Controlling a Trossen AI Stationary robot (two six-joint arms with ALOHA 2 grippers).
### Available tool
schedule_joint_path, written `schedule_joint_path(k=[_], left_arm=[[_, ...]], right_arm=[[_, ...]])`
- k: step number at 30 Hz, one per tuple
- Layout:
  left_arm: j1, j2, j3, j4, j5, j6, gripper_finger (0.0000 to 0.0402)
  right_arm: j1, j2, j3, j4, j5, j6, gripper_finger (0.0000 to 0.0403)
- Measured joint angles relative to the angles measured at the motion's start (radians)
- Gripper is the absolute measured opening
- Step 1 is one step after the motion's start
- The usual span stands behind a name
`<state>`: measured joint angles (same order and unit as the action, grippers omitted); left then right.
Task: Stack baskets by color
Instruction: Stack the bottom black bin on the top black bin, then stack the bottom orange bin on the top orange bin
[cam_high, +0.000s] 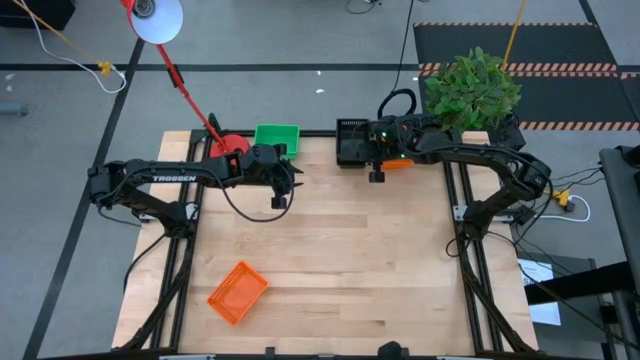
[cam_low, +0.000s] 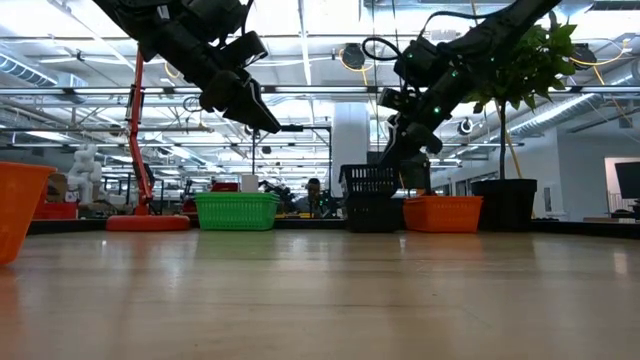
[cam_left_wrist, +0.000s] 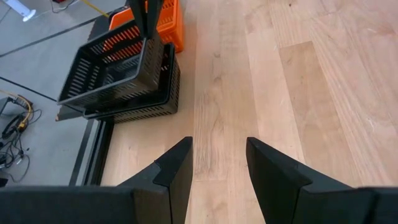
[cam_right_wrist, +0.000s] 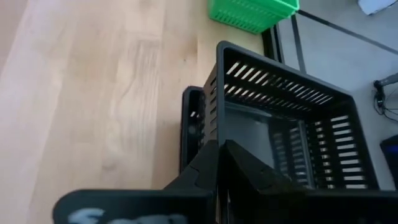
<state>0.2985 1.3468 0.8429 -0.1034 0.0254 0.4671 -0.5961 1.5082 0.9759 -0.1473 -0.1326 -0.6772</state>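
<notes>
At the near left of the bench (cam_high: 350, 260) an orange basket (cam_high: 237, 292) lies alone, turned at an angle to the bench edge. In the low view it shows at the picture's left edge.

Further in, the left gripper (cam_high: 281, 192) hangs above the bench near the far left, well off the surface in the low view. Its jaws stand apart with bare wood between them, and they hold nothing.

Just behind it, at the far edge, sits a green basket (cam_high: 277, 137), upright, beside the round red lamp base (cam_high: 230, 144).

Right of the green one, also at the far edge, is a black basket (cam_left_wrist: 134, 102) resting on the bench, and a second black basket (cam_right_wrist: 283, 115) tipped above it, one side lifted and not seated level in the lower one. The right gripper (cam_high: 377, 172) is there: its jaws are pinched shut on the near wall of this upper basket, as the right wrist view shows.

Touching the black pair on the right is another orange basket (cam_low: 442, 213), partly hidden under the right arm from above. To the right of it stands a leafy plant (cam_high: 472, 88) in a dark pot (cam_low: 504, 204).
</notes>
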Motion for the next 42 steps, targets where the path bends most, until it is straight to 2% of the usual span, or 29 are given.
schedule_joint_path(k=[5,14,22,30,34,37,42], left_arm=[[0.0,0.0,0.0,0.0,0.0,0.0,0.0152],[0.0,0.0,0.0,0.001,0.0,-0.001,0.0152],[-0.016,0.0,0.0,0.0,0.002,-0.018,0.0152],[-0.109,0.0,0.0,-0.055,-0.001,-0.036,0.0152],[-0.189,0.0,0.0,-0.145,-0.06,-0.075,0.0152],[-0.263,0.0,0.0,-0.203,-0.111,-0.138,0.0152],[-0.42,0.0,0.0,-0.3,-0.126,-0.322,0.0152]], right_arm=[[-0.007,0.0,-0.036,0.057,0.0,-0.007,0.0027],[-0.006,0.0,-0.045,0.069,0.0,-0.014,0.0082],[0.044,-0.058,-0.046,0.042,0.006,0.112,0.0117],[0.182,-0.179,-0.046,-0.126,0.005,0.339,0.0125],[0.284,-0.221,-0.046,-0.236,0.005,0.457,0.0125],[0.375,-0.243,-0.052,-0.26,0.007,0.533,0.0125],[0.526,-0.259,-0.108,-0.214,0.016,0.615,0.0125]])
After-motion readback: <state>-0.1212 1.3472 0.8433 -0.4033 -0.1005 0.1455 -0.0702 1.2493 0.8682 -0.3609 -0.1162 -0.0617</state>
